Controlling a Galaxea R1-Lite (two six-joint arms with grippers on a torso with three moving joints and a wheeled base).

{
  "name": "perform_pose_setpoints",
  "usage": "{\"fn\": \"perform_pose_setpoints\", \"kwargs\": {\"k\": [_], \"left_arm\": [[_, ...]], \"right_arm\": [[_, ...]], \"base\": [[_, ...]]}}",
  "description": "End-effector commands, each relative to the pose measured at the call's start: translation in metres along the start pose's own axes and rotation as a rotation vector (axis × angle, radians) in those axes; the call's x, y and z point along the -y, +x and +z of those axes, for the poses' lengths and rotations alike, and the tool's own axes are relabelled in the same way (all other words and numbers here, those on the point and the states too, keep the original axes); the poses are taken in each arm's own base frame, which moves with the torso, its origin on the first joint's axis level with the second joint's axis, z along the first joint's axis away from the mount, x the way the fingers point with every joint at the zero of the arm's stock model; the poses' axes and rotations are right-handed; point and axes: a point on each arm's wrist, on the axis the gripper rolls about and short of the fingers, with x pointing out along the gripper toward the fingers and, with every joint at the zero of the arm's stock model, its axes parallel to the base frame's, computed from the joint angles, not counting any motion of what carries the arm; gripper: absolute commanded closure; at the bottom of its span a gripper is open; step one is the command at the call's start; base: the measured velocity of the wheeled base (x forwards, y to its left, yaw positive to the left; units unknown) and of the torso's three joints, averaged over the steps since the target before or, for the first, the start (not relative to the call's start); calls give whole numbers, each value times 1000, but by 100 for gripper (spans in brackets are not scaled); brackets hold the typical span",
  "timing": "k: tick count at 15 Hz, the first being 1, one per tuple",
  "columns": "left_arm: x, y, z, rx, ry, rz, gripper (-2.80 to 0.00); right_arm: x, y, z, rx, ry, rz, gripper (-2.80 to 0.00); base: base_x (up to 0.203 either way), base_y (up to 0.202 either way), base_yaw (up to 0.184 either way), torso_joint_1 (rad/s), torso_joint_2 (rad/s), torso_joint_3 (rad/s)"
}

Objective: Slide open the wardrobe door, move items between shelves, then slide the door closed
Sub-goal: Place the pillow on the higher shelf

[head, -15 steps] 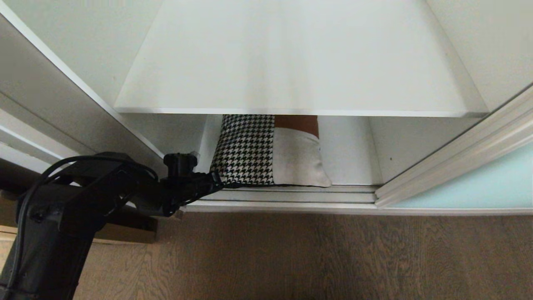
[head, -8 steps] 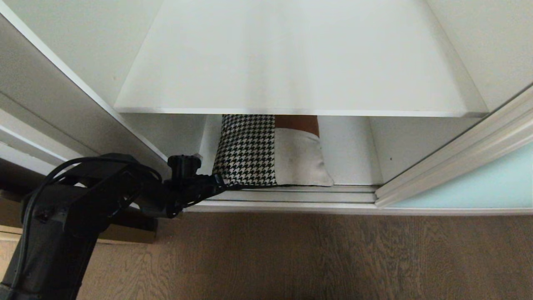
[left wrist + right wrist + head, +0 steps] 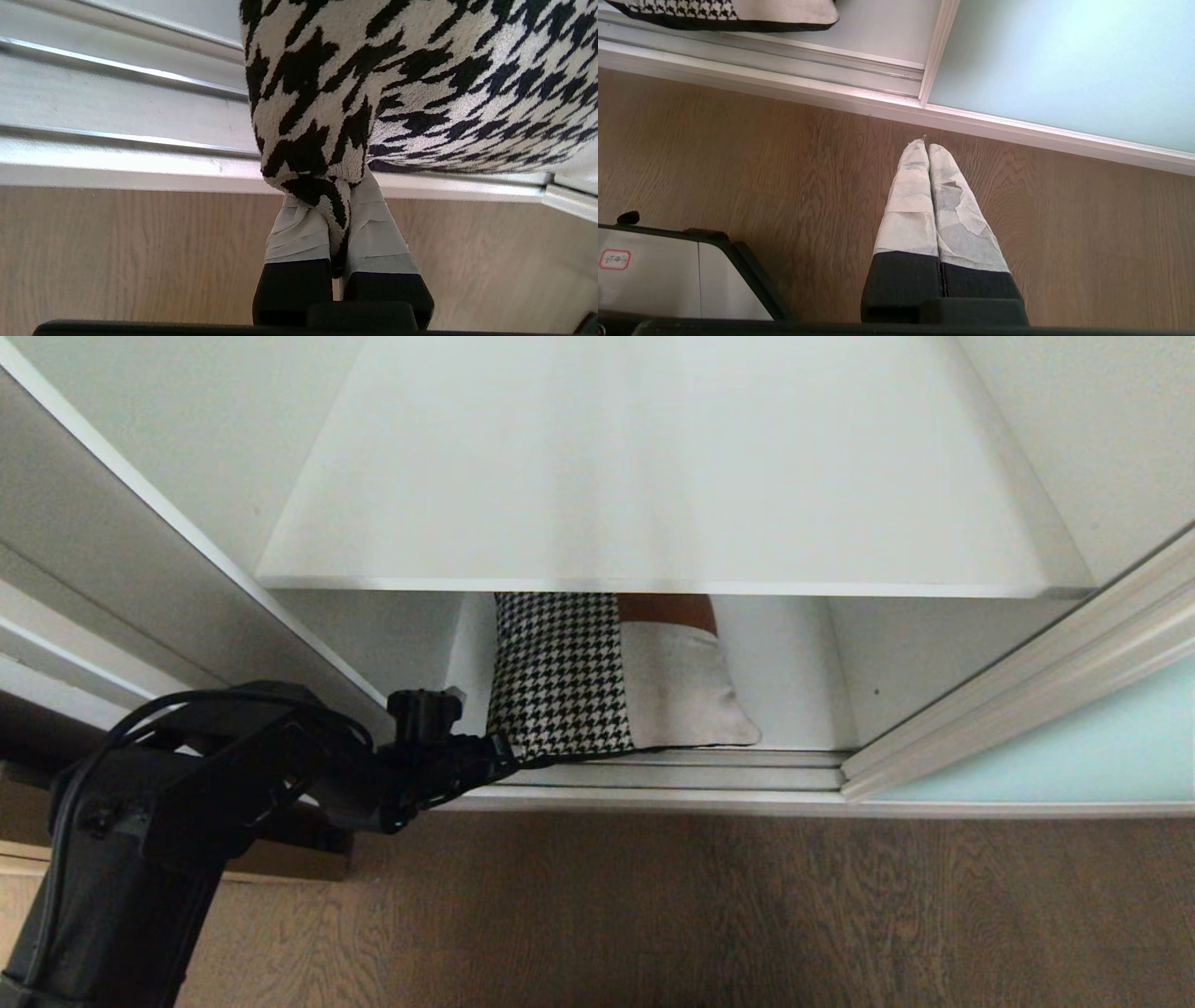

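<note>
One cushion (image 3: 616, 677) lies on the lowest of the shelves (image 3: 794, 709), its front edge at the door track (image 3: 672, 773), beneath one bare upper shelf (image 3: 653, 476). The sliding wardrobe door (image 3: 1055, 756) stands open at right. The left gripper (image 3: 337, 233) is clamped on the cushion's houndstooth corner. The cushion appears soft, light and pliable; a corner hold will likely let it sag, so a deeper bite suits better. The right gripper (image 3: 928, 149) hangs closed and empty over the floor (image 3: 738, 154).
</note>
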Motion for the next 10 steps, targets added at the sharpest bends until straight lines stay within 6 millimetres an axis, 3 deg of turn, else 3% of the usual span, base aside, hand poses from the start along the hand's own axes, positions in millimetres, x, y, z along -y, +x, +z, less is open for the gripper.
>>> {"fn": "perform_pose_setpoints", "kwargs": {"k": [1, 10], "left_arm": [[6, -1, -5, 0, 5, -16, 0], [7, -1, -8, 23, 17, -35, 0]], "right_arm": [[0, 0, 0, 14, -4, -4, 0], [0, 1, -3, 6, -30, 6, 0]], "base": [[0, 0, 0, 0, 0, 0], [0, 0, 0, 0, 0, 0]]}}
